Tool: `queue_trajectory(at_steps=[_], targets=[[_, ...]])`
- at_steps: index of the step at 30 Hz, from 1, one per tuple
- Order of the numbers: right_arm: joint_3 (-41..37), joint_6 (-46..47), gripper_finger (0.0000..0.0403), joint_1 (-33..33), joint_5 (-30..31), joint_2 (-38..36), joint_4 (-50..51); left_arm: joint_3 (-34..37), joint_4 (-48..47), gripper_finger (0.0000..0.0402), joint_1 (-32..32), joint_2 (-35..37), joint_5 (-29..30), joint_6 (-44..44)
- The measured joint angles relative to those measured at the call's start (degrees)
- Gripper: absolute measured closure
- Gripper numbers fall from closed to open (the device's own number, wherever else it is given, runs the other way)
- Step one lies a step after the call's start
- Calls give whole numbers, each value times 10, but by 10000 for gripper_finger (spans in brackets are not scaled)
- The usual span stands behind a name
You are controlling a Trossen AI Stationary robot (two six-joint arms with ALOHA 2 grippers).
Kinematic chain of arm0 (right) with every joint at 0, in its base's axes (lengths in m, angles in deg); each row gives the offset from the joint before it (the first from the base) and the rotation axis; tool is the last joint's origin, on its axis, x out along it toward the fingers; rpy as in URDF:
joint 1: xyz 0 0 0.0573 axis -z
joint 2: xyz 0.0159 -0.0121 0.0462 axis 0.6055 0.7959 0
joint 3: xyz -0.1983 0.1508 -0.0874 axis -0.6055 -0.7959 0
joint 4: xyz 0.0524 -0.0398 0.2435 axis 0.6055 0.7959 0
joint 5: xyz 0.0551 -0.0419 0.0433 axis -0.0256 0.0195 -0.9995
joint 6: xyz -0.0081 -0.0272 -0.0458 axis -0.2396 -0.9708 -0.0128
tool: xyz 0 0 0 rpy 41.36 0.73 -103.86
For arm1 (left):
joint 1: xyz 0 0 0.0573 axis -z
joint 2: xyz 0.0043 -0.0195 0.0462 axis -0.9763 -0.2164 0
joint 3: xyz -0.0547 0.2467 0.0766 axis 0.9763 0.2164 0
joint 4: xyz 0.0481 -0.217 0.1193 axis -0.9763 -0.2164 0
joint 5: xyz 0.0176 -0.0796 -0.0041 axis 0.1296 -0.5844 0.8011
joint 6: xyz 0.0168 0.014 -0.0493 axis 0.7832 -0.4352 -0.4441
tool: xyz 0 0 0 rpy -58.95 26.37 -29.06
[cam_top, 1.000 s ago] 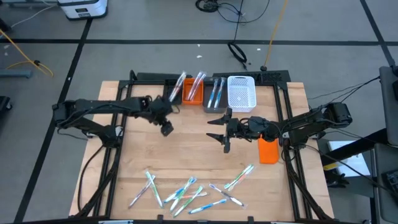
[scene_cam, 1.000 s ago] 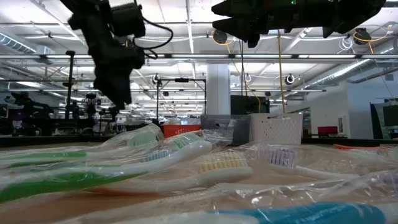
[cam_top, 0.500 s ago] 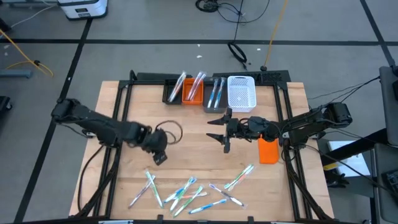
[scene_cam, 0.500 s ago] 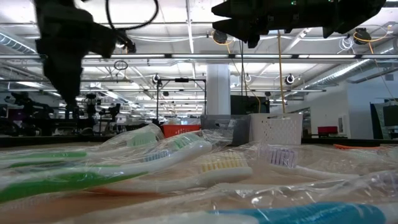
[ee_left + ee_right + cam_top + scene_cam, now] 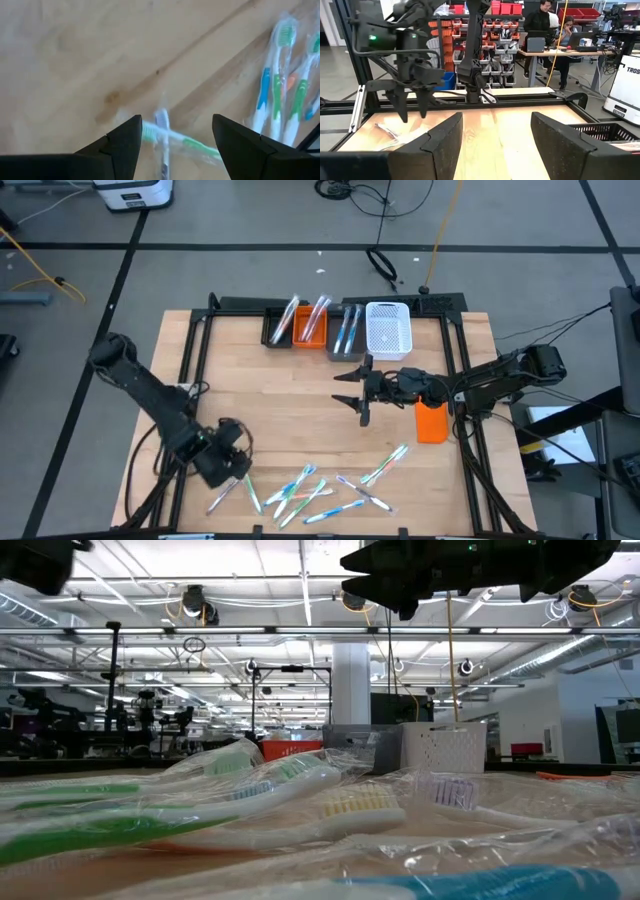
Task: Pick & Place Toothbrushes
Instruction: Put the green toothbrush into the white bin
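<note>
The toothbrushes (image 5: 300, 490) lie loose in clear wrappers along the near edge of the wooden table (image 5: 290, 395), white, blue, green and pink handles crossing one another; a few more stand in the small bins (image 5: 310, 325) at the far edge. The left gripper (image 5: 232, 465) hangs right above the end of that scatter nearest its own arm, fingers spread apart and holding nothing; its wrist camera looks down between the two fingers at a pair of crossed brushes (image 5: 165, 140) directly beneath, with the rest of the pile (image 5: 282, 90) off to one side. The right gripper (image 5: 352, 387) waits well away from the loose brushes, over the middle of the table in front of the white basket (image 5: 388, 330), its fingers also parted and empty, with an orange block (image 5: 431, 421) close beside its arm.
</note>
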Motion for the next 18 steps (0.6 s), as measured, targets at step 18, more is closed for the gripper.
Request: queue_trajectory(at_steps=[18], targets=[[0, 0, 176, 0, 0, 0, -13, 0, 70, 158, 70, -119, 5, -161]])
